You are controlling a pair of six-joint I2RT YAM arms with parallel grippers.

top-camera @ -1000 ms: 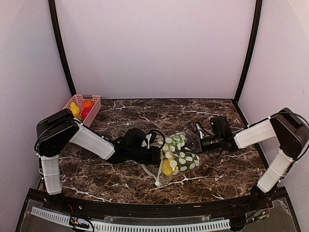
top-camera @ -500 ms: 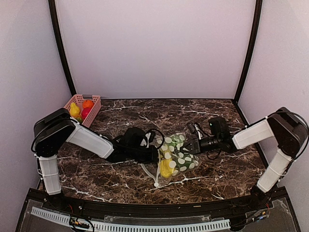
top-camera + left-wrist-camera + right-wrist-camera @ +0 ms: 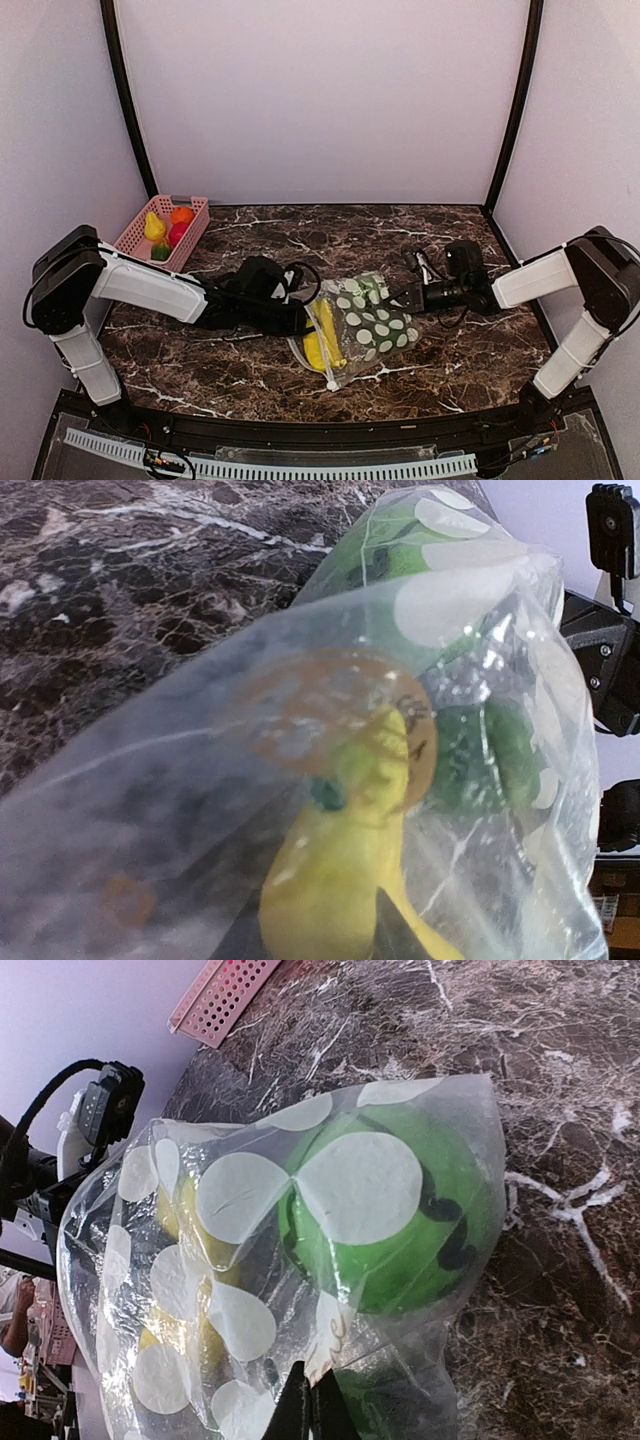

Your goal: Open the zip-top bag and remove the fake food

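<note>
The dotted clear bag is laid on the surface, well to the right of the pink basket and nearer the arms. A yellow banana and a green ball are seen inside it. In the basket are held a yellow piece, an orange ball, a red ball and a green bit. The bag's edge away from the basket is pinched by the closed right gripper. The left gripper is set against the side toward the basket; it is partly open.
</note>
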